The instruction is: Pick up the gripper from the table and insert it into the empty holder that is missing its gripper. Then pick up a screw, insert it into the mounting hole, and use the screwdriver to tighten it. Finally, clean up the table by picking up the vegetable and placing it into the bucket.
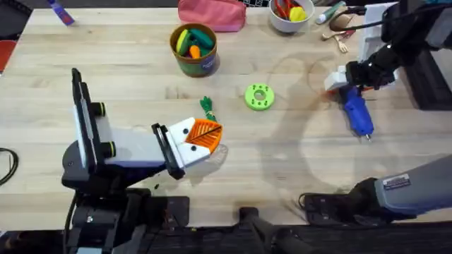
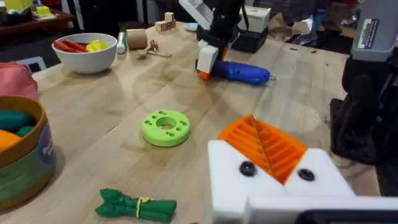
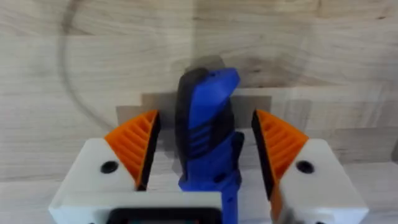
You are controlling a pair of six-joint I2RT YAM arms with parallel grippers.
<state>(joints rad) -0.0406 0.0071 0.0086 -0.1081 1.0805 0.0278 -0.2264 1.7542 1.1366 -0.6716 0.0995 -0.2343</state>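
Note:
The blue screwdriver (image 1: pixel 358 113) (image 2: pixel 242 73) lies on the table at the far right. My right gripper (image 1: pixel 337 81) (image 3: pixel 205 118) is open and straddles its handle (image 3: pixel 205 143), with a gap on each side. My left gripper (image 1: pixel 201 135) (image 2: pixel 264 146) is shut near the table's middle, its two orange pads pressed together. Both white holders (image 2: pixel 230 171) carry a pad and a dark screw head (image 2: pixel 247 168). A loose gripper piece is out of view. The green vegetable (image 1: pixel 206 107) (image 2: pixel 137 205) lies just beyond the left gripper. The bucket (image 1: pixel 194 60) (image 2: pixel 28 168) stands farther back.
A lime-green disc with holes (image 1: pixel 259 97) (image 2: pixel 165 127) lies between the two grippers. At the back stand a white bowl (image 1: pixel 291 21) (image 2: pixel 85 53) of toy food and a pink pouch (image 1: pixel 212 14). The bucket holds several toy vegetables.

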